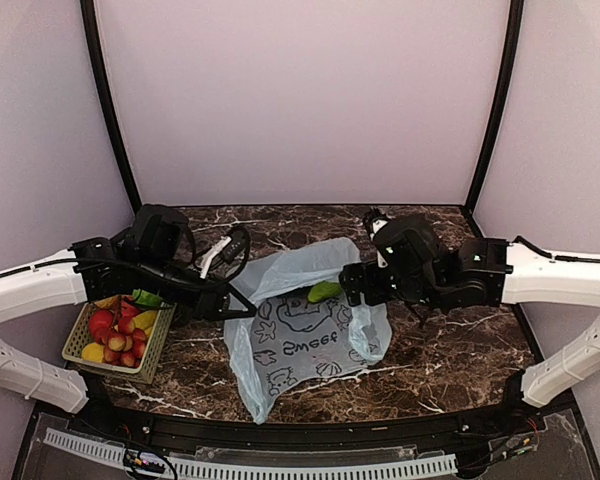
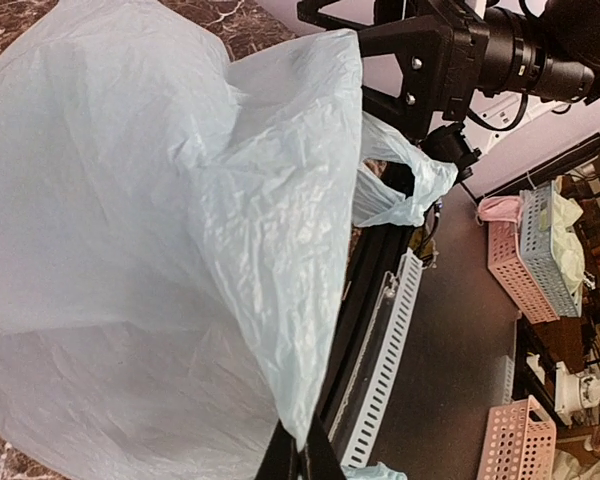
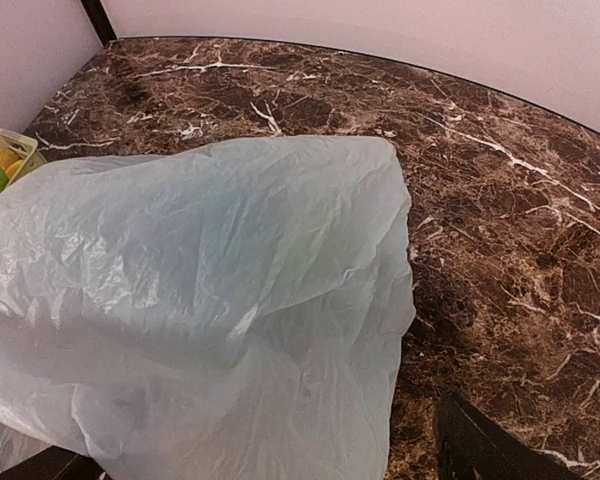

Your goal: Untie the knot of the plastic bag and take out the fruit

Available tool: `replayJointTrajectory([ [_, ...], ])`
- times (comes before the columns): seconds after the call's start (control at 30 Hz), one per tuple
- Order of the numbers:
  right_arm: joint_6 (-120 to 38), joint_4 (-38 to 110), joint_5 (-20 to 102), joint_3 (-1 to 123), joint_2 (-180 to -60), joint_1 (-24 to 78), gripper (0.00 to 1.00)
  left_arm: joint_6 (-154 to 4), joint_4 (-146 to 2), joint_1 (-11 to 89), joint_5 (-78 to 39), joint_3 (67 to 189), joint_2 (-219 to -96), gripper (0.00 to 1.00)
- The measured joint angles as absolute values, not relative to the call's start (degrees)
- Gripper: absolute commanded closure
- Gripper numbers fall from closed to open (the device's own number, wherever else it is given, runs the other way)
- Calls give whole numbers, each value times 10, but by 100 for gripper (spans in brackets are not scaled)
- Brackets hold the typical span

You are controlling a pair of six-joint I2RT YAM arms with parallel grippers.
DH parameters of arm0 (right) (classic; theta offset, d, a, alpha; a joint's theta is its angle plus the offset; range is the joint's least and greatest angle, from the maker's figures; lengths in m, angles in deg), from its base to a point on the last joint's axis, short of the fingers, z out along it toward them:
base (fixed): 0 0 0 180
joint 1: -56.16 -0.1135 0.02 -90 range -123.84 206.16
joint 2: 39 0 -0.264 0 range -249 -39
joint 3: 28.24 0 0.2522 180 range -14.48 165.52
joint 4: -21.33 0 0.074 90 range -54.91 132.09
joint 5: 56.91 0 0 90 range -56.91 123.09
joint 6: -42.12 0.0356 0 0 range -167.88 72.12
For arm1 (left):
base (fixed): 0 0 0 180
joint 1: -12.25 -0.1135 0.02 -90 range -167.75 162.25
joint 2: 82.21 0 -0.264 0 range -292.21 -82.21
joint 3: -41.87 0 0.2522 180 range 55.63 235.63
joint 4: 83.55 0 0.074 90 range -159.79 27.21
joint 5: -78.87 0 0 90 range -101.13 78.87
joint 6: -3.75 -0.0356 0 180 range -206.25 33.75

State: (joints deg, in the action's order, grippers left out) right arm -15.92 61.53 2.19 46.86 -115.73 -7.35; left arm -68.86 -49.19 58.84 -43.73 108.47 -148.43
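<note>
The pale blue-green plastic bag (image 1: 298, 325) is held up and open over the marble table, print side up. One green fruit (image 1: 324, 291) shows inside it, toward its far end. My left gripper (image 1: 238, 306) is shut on the bag's left edge; in the left wrist view its gripper (image 2: 300, 455) pinches the thin plastic bag (image 2: 160, 250), and a loose loop handle (image 2: 405, 185) hangs beyond. My right gripper (image 1: 353, 285) stands open at the bag's right side, over the bag (image 3: 200, 300), with one dark finger (image 3: 480, 445) showing. No knot shows in any view.
A green mesh basket (image 1: 78, 345) at the left holds small red-orange fruits (image 1: 120, 335), yellow ones and a green one (image 1: 145, 298). Its corner (image 3: 0, 145) shows in the right wrist view. Black frame posts stand at the back corners.
</note>
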Motion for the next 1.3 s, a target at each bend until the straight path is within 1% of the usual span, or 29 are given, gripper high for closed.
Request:
replayJointTrajectory([
  [0.13, -181, 608, 57, 456, -1113, -73, 13, -661, -530, 591, -455, 1088, -1492, 99],
  [0.3, -222, 557, 159, 412, -1039, -96, 22, -611, -573, 592, -457, 1094, -1506, 99],
  [0.37, -234, 533, 200, 397, -1019, -113, 30, -596, -580, 592, -455, 1105, -1515, 99],
  [0.47, -244, 486, 256, 382, -1005, -142, 45, -584, -582, 592, -450, 1119, -1522, 99],
  [0.57, -251, 440, 294, 381, -1019, -168, 58, -576, -582, 592, -447, 1130, -1527, 99],
  [0.63, -260, 419, 309, 383, -1041, -181, 64, -574, -581, 592, -447, 1133, -1530, 99],
  [0.9, -275, 413, 317, 411, -1178, -192, 76, -576, -562, 592, -448, 1136, -1533, 99],
  [1.07, -294, 437, 300, 424, -1217, -192, 81, -592, -538, 592, -450, 1144, -1533, 99],
  [1.17, -308, 462, 287, 439, -1231, -192, 83, -602, -528, 592, -450, 1149, -1533, 99],
  [1.3, -323, 489, 281, 455, -1253, -192, 83, -608, -517, 592, -451, 1156, -1536, 99],
])
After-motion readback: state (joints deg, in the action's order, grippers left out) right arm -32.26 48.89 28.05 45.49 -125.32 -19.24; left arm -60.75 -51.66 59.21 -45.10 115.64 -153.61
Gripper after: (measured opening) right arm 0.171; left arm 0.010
